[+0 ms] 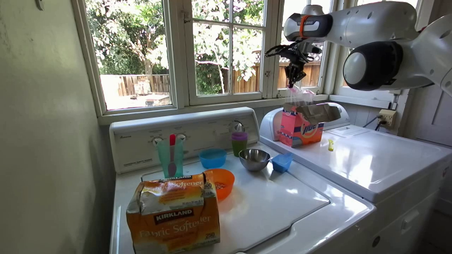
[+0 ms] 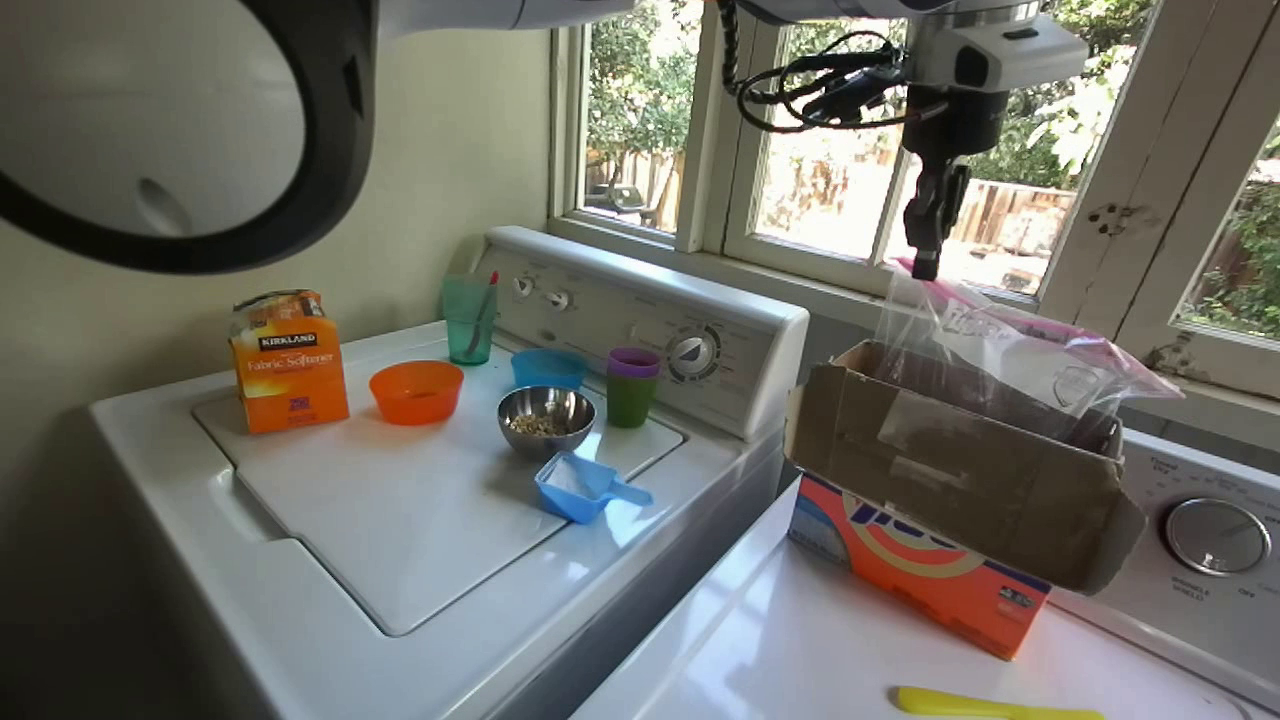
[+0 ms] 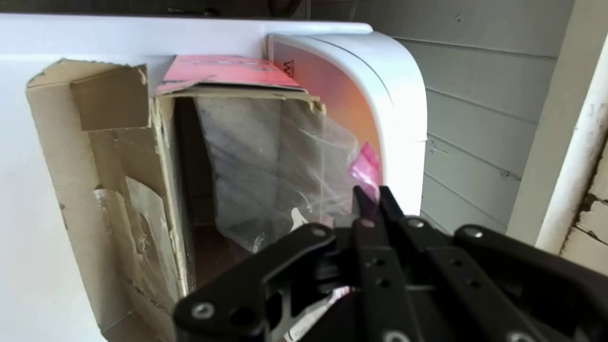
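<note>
Gripper (image 3: 371, 192): nearest in the wrist view — narrow, pinched on a thin strip of pink plastic, pointing down above the detergent box (image 1: 302, 128).

Zip bag (image 2: 1000, 345): clear, held near one end of its pink zip edge (image 3: 365, 164); standing above the box at the top, tucked inside lower down, drooping past the rim at the loose end.

Detergent box: upright on the dryer (image 1: 356, 165), near the control panel (image 2: 1200, 470); open at the top, with a cardboard flap (image 2: 960, 490) folded outward.

Grip on the bag: probably the step in hand, with the pinch already made; for lifting out or for lowering in, cannot tell from here.

Torn rim (image 3: 167, 156): best given some clearance in the next move — calling, most likely, for a firm, steady pinch and a slow, straight path, so as not to snag thin plastic.

Loose end of the bag: likely limp, apt to fold or catch on cardboard; worth watching.

Yellow implement (image 2: 990, 705): lying on the dryer near the box, not touched.

Washer (image 1: 268, 208): beside the dryer; carrying, among other things, a blue scoop (image 2: 580, 490) with white contents, a steel bowl (image 2: 547, 425) of grainy bits, an orange bowl (image 2: 416, 393) and a fabric softener box (image 1: 174, 215), all well apart from the gripper.
</note>
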### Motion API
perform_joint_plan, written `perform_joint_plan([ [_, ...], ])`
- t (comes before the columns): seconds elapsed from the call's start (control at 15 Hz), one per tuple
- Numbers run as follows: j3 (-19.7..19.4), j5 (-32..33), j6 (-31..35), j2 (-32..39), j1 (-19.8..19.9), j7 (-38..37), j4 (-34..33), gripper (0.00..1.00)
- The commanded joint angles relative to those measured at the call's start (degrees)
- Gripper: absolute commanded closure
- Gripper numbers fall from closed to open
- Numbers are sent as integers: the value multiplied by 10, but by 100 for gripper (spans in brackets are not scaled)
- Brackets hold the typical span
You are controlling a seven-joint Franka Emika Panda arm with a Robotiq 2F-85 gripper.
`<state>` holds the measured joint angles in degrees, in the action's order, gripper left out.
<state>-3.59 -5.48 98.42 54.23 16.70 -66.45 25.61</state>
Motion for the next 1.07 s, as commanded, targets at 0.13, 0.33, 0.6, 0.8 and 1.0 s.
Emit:
perform_joint_plan([
  [0.13, 22, -27, -67, -37, 12, 52, 19, 49],
  [0.33, 21, -32, -52, -40, 21, 63, 13, 28],
  [0.6, 15, -31, -15, -24, 34, 74, 12, 51],
  [0.8, 10, -27, 17, -3, 42, 75, 0, 69],
  [1.0, 9, -31, 51, 10, 48, 51, -1, 92],
])
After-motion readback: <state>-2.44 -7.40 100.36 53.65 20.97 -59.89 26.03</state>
